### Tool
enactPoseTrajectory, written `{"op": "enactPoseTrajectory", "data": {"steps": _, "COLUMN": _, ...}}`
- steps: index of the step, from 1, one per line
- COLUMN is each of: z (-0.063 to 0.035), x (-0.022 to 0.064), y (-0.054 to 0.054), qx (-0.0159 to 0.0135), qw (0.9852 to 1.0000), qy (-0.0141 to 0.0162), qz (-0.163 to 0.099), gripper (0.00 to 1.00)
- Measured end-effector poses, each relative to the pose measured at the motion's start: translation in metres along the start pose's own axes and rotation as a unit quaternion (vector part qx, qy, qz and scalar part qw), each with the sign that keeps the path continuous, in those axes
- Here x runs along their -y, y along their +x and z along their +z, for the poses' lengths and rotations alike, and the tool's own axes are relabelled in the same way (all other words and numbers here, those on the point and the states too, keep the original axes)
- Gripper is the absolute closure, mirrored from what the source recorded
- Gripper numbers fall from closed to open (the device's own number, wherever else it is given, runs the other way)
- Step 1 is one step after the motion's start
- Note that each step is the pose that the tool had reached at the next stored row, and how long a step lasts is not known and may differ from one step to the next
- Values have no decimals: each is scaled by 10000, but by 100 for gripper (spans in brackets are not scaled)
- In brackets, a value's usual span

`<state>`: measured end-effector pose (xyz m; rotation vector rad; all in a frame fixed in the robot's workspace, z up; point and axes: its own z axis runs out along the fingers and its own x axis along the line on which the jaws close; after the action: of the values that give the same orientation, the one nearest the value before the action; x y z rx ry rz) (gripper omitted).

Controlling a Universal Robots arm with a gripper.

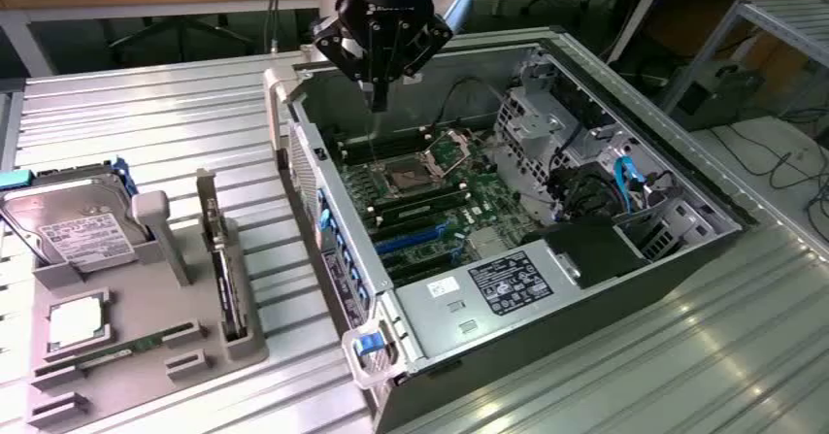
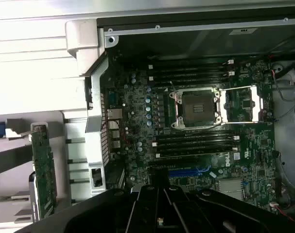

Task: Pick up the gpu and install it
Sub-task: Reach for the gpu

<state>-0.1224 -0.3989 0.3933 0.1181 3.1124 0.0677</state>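
Observation:
The gpu (image 1: 223,277) stands on edge in a slot of the grey parts tray (image 1: 182,356), at the exterior view's left of the open computer case (image 1: 609,259). It is a thin dark card with a silver bracket at its far end. In the wrist view the gpu (image 2: 43,170) shows a green board face beside the case wall. My gripper (image 1: 379,99) hangs shut and empty over the far part of the motherboard (image 1: 434,206), well apart from the gpu. In the wrist view the gripper (image 2: 157,196) points down over the blue expansion slot (image 2: 188,171).
On the tray are a silver hard drive (image 1: 76,230), a processor chip (image 1: 76,322) and a green memory stick (image 1: 104,358). Inside the case are the open processor socket (image 2: 195,109), memory slots (image 2: 196,143), cables and a drive cage (image 1: 609,191). All of it rests on a ribbed metal table (image 1: 155,114).

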Motion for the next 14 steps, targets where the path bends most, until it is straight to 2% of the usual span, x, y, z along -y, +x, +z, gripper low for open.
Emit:
{"op": "enactPoseTrajectory", "data": {"steps": 2, "z": -2, "x": 3, "y": 35, "qx": 0, "qw": 10000, "qy": 0, "qz": 0, "gripper": 89}}
{"op": "enactPoseTrajectory", "data": {"steps": 14, "z": -3, "x": 7, "y": 87, "qx": 0, "qw": 10000, "qy": 0, "qz": 0, "gripper": 89}}
